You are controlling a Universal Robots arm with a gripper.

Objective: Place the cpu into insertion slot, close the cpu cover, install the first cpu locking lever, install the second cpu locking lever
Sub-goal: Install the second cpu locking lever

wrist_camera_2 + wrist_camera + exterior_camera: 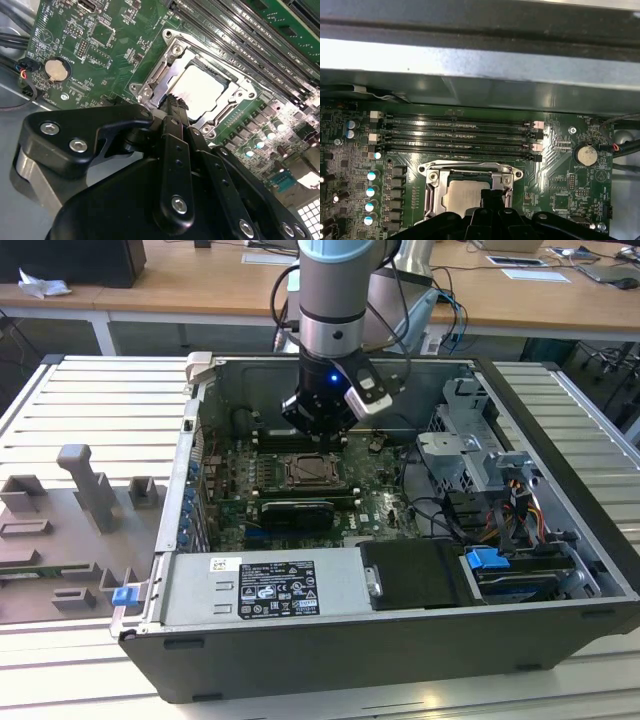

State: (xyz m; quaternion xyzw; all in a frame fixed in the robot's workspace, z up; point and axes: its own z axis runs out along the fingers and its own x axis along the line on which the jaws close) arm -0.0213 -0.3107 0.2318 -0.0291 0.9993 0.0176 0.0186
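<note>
1. Working at the socket, we judge the step in hand to be the closing of the cpu cover [172, 62] or the seating of a locking lever: the cpu [200, 90] already lies in the insertion slot [470, 192], its pale metal top showing inside the silver frame.
2. To do this well, we would keep any push straight down on the frame metal at the socket's edge, never on the chip's top, and keep clear of the memory slots [455, 132] just beside the socket.
3. We would also check that the chip sits flat in the socket; from both wrist views it looks level, though we cannot see its corners fully.
4. Our gripper [172, 102] hangs just above the socket, its fingers [175, 107] drawn together to a single tip and holding nothing that we can see.
5. In the exterior view the arm [335, 300] stands upright over the open computer case [330, 660], reaching straight down onto the motherboard [390, 505] above the socket.
</note>
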